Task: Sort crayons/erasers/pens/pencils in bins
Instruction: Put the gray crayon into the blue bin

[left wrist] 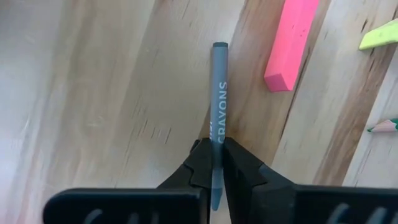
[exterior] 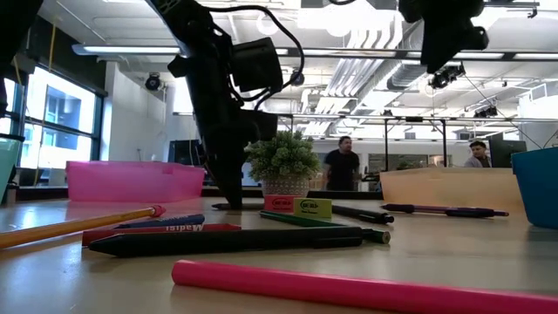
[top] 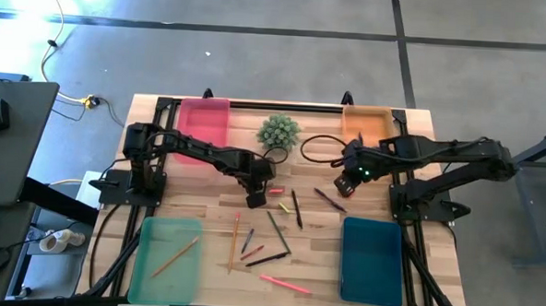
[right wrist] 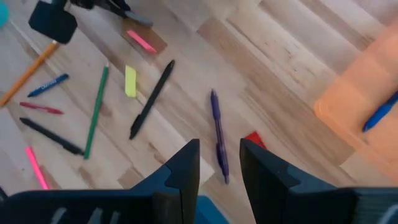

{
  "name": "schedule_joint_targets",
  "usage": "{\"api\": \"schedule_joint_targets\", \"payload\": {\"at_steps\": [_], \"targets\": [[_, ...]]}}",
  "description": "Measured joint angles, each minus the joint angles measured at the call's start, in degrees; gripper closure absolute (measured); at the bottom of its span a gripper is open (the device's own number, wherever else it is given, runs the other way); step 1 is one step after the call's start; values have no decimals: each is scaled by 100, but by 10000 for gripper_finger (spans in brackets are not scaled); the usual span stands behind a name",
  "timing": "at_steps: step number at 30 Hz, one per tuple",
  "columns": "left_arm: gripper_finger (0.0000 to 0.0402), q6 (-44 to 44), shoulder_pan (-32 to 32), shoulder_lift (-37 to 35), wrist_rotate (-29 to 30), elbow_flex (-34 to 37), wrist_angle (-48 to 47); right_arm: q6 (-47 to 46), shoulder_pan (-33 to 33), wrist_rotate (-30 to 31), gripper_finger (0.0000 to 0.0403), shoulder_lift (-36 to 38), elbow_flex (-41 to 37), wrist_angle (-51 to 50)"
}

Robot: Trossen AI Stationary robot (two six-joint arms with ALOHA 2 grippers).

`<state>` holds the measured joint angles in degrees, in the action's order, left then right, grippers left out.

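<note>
Just in front of the potted plant (top: pixel 279 131), the left gripper (left wrist: pixel 216 163) has its fingers pinched on a grey crayon (left wrist: pixel 218 93) lying flat on the table (top: pixel 206 213) beside a pink eraser (left wrist: pixel 290 43); probably best lifted straight up before swinging to a bin, while the right gripper (right wrist: pixel 219 163) moves part-open near the orange bin (top: pixel 367 122)

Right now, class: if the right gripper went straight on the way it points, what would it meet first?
Probably the purple pen on the table, in line with the open right gripper. The red eraser lies just beside that line. Depth is hard to judge.
</note>
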<state>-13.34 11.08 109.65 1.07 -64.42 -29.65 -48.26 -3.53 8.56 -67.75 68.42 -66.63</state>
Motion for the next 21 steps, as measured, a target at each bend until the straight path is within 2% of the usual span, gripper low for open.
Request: {"api": "schedule_joint_targets", "payload": {"at_steps": [6, 12, 21], "targets": [[395, -2, 36, 0, -189, 2, 9, -527, -418, 105, 297, 159, 1, -160], [395, -3, 78, -95, -375, 17, 45, -891, -1030, 813, 297, 43, 2, -159], [396, 1, 134, -166, -937, 31, 57, -1228, -1471, 939, 297, -100, 2, -163]]}}
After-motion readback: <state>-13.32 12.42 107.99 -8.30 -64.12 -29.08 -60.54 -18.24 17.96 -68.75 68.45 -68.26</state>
